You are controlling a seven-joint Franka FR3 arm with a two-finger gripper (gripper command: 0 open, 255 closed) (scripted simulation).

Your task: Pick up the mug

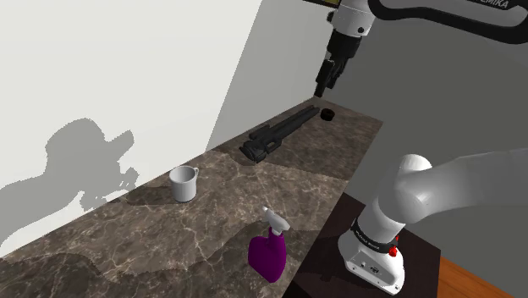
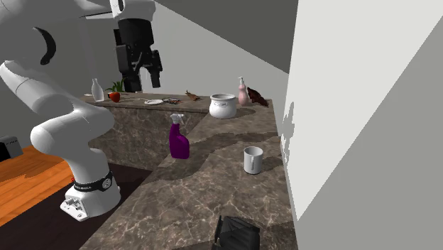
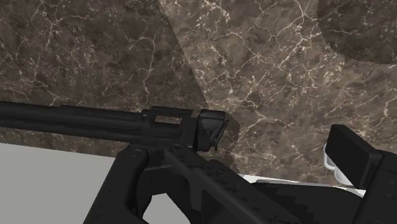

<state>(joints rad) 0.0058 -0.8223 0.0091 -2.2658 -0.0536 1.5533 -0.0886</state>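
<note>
One white handled mug [image 1: 183, 184] is standing on the dark veined marble countertop [image 1: 101, 245] near the wall, well apart from my black two-finger gripper [image 1: 324, 87], which is hanging high with jaws parted and empty. One long black tool [image 1: 275, 135] is lying beneath me and one purple spray bottle [image 1: 269, 252] is standing near the mug. I am judging that a low approach is risking a clip on either, or tipping the mug.

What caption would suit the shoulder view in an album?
Robot arm hangs its black fingers above the far end of the counter, away from the white mug and purple spray bottle.
</note>
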